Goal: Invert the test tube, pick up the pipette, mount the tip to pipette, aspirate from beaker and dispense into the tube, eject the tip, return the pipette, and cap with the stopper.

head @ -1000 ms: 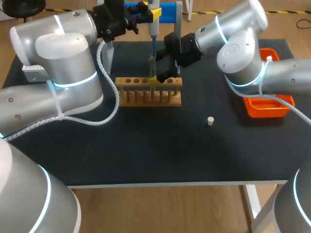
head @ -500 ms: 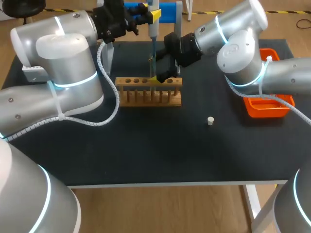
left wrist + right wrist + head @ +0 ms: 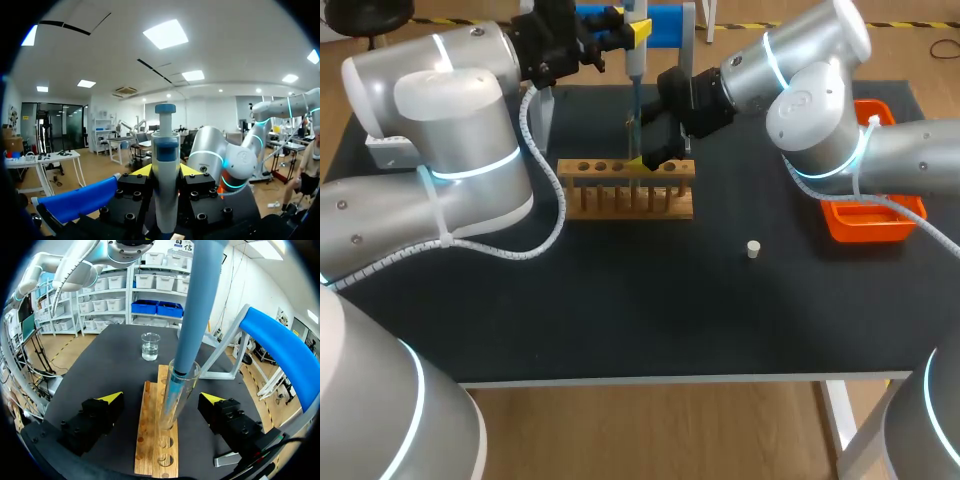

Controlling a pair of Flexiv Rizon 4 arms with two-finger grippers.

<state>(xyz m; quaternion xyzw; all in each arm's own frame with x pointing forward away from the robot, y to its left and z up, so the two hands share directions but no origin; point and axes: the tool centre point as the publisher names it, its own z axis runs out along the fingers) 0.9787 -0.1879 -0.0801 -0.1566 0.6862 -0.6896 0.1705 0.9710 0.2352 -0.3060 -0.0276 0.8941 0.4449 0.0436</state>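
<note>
My left gripper (image 3: 632, 32) is shut on the grey-blue pipette (image 3: 635, 62), held upright above the wooden rack (image 3: 625, 190). In the left wrist view the pipette (image 3: 165, 175) stands between the yellow-tipped fingers (image 3: 142, 171). Its tip reaches down into the glass test tube (image 3: 176, 395) standing upright in the rack (image 3: 156, 445). My right gripper (image 3: 162, 399) is open, one finger on each side of the tube and clear of it; in the head view it (image 3: 658, 145) sits at the rack's right half. The water beaker (image 3: 150, 346) stands left of the rack. A white stopper (image 3: 752, 249) lies on the mat.
A blue pipette stand (image 3: 665, 22) stands behind the rack at the table's far edge, also beside the right gripper as the stand (image 3: 280, 355). An orange tray (image 3: 872, 222) sits at the right edge under my right arm. A white box (image 3: 385, 150) sits far left.
</note>
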